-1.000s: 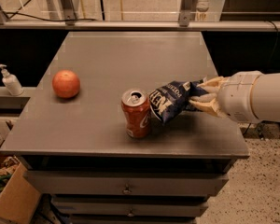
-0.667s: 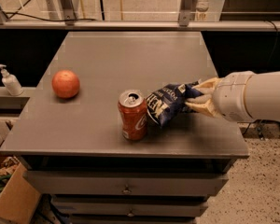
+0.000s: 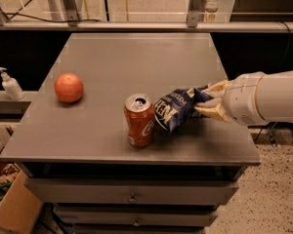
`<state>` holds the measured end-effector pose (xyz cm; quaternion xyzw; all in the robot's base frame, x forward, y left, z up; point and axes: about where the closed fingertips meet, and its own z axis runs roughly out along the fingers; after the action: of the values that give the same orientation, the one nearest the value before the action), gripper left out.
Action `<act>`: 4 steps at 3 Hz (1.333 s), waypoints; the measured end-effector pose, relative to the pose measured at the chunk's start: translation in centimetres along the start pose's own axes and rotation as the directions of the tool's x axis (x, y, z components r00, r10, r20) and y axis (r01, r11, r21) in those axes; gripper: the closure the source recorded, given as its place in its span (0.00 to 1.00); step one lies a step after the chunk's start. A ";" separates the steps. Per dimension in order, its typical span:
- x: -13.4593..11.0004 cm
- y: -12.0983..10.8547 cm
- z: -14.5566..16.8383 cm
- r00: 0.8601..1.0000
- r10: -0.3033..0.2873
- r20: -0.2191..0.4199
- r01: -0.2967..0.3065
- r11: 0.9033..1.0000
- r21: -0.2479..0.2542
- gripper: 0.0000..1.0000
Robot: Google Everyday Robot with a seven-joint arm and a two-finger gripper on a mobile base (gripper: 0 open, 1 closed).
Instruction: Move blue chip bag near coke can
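We see the gripper [image 3: 206, 101] right of centre in the frame, its fingers opening around one end of the blue chip bag [image 3: 176, 109]. The bag lies just right of the upright coke can [image 3: 139, 122], near the lower edge of the table [image 3: 112, 57].

Foil of the blue chip bag [image 3: 178, 108] is showing dark blue w/ white lettering & patches. The coke can [image 3: 139, 121] beside it is wearing red w/ white script, silver top. The gripper [image 3: 205, 104], cream jaws on a white arm, is letting go of the bag's rt end near the rt edge of the worktop [image 3: 136, 57], which is reading flat grey. The round fruit [image 3: 69, 87] at left is glowing orange-red; the pump bottle [image 3: 10, 85] is showing white.
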<state>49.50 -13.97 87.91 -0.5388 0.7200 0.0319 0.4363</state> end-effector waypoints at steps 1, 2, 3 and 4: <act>-0.2 -0.1 -0.3 1.000 -0.009 -0.003 0.009 1.000 -0.002 0.36; -0.6 -0.1 -0.8 1.000 -0.012 -0.003 0.012 1.000 -0.003 0.13; -0.7 -0.1 -1.0 1.000 -0.012 -0.003 0.012 1.000 -0.005 0.00; -0.2 -0.2 -1.7 1.000 0.002 0.003 -0.002 1.000 -0.015 0.00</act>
<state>48.68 -14.80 89.18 -0.5415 0.7194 0.0388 0.4333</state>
